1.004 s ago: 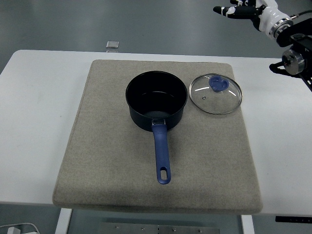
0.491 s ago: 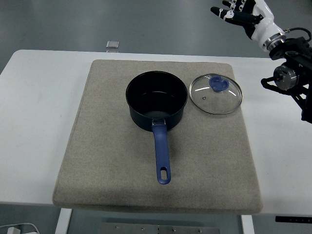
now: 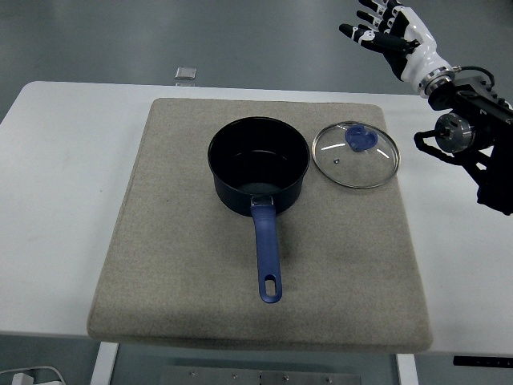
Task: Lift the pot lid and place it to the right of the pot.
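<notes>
Lid (image 3: 355, 155) lies flat on mat (image 3: 184, 265), just right of open pot (image 3: 258, 167). Right hand (image 3: 390, 34) raised beyond the table, fingers apparently spread, empty.

Bright, even light falls from overhead, and the white desk (image 3: 64, 200) is almost washed out at nine o'clock. Shadows are soft and short: a faint one hugs the pot (image 3: 258, 166) and its handle. The glass lid (image 3: 355, 155) shows only a thin gleam along its rim. Focus is sharp throughout, with slight bending of straight edges toward the corners.
</notes>
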You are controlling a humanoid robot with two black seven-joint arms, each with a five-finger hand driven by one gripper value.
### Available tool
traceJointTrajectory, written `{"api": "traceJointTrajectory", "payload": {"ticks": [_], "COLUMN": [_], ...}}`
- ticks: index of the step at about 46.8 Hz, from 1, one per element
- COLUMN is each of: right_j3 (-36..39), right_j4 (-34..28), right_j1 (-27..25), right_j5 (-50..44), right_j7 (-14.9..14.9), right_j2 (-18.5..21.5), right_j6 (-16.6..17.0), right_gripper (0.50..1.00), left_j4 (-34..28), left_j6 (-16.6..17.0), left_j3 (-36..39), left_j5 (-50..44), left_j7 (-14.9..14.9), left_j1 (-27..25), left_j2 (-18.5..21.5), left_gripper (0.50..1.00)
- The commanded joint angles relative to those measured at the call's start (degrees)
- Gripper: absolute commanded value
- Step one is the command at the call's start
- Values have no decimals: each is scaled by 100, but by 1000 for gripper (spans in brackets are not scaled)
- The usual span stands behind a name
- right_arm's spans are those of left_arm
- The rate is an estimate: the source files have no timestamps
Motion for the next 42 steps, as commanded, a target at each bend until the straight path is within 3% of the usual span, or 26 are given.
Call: {"api": "traceJointTrajectory", "payload": {"ticks": [1, 12, 35, 42], "right_j3": [23, 568, 630, 630], "right_j4": [-3, 6, -11, -11], "right_j1": [-1, -97, -141, -141], "right_j5": [19, 10, -16, -8], "right_j7": [-4, -373, -277, -101], "right_j2": [10, 11, 37, 72], "right_j6": [-6, -14, -155, -155], "right_gripper": [938, 938, 938, 938], "left_j4": [2, 2, 2, 2], "left_j6": [0, 0, 0, 0], "left_j3": [3, -6, 3, 3], "left_j5": [0, 0, 0, 0], "left_j7": [0, 0, 0, 0], "left_j1": [0, 0, 0, 0], "left_j2": [0, 0, 0, 0], "left_gripper": [1000, 1000, 1000, 1000]}}
